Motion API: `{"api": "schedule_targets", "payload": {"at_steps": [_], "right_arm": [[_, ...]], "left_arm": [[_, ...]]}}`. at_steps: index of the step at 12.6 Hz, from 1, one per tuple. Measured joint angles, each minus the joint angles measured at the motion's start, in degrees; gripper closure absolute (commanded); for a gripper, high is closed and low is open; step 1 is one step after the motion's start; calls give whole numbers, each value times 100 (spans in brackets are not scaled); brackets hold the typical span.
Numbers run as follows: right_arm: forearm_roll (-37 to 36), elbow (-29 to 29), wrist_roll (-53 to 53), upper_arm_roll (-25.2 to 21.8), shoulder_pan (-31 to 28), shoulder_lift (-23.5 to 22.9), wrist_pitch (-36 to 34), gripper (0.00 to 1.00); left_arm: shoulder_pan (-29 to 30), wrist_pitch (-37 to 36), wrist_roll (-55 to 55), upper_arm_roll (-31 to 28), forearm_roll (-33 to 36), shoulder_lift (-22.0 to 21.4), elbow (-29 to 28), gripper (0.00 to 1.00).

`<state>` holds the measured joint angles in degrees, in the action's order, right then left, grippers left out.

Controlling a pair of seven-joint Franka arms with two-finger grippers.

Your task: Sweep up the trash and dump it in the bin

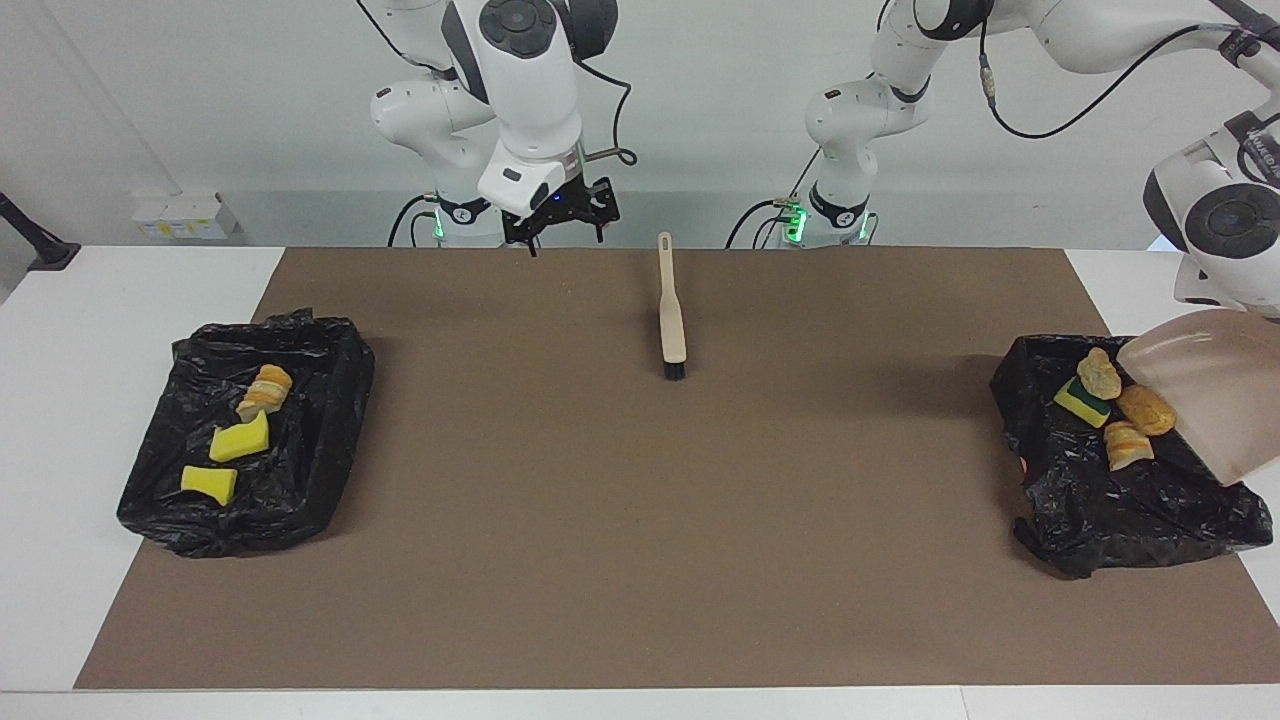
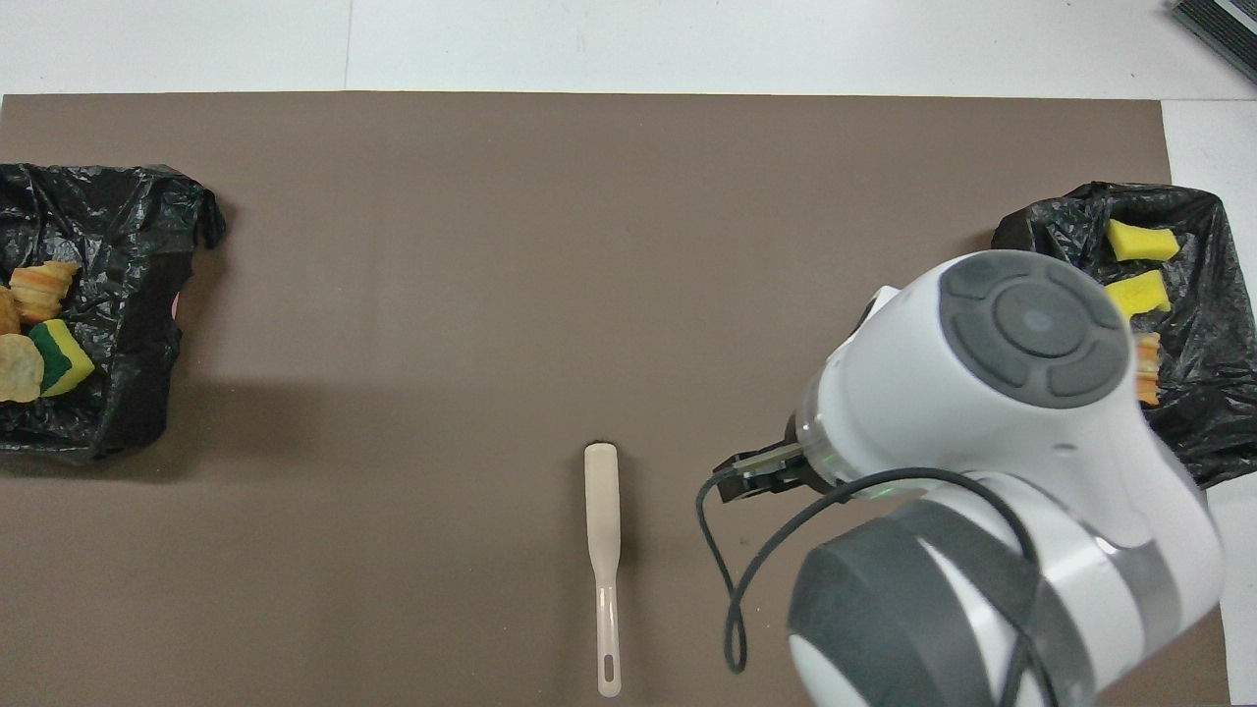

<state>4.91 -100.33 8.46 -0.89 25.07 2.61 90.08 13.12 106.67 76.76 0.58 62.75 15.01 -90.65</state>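
Lying in two bins (image 1: 1120, 500) (image 1: 240, 500): four trash bits (image 1: 1118, 408) and three (image 1: 238, 440).

Left gripper out of frame past dustpan (image 1: 1215, 385); bin (image 2: 88, 295) cropped overhead; pastry piece (image 2: 1146, 368) half hidden under right arm (image 2: 1002, 471).

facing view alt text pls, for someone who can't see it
The left arm tips a beige dustpan over a black-lined bin at its end of the table, with four trash bits in the bin at the pan's lip. A brush lies on the brown mat mid-table; the right tool hangs apart from it, open. A second bin holds three bits.
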Motion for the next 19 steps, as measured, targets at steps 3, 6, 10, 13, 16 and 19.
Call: {"api": "schedule_targets", "payload": {"at_steps": [3,6,10,13,16,19], "right_arm": [[-297,4,-953,-51,-635,102,0,0],[-556,6,-1795,-130,-1235,131,1,0],[-616,30,-1957,-155,-1884,131,36,0],[-623,158,-1958,-156,-2339,131,40,0],[-624,193,-2057,-157,-2711,131,51,0],[-615,251,-2159,-153,-2878,127,264,0]], "left_arm": [[-262,-560,-49,3,490,-63,95,100],[-391,-890,-48,44,386,-278,139,100],[-619,-1012,-48,92,-899,-307,136,100],[-619,-930,-63,83,-2183,-283,132,100],[-646,-726,-598,100,-3195,-255,96,100],[-1136,-665,-2318,131,-3777,-80,-46,100]]}}
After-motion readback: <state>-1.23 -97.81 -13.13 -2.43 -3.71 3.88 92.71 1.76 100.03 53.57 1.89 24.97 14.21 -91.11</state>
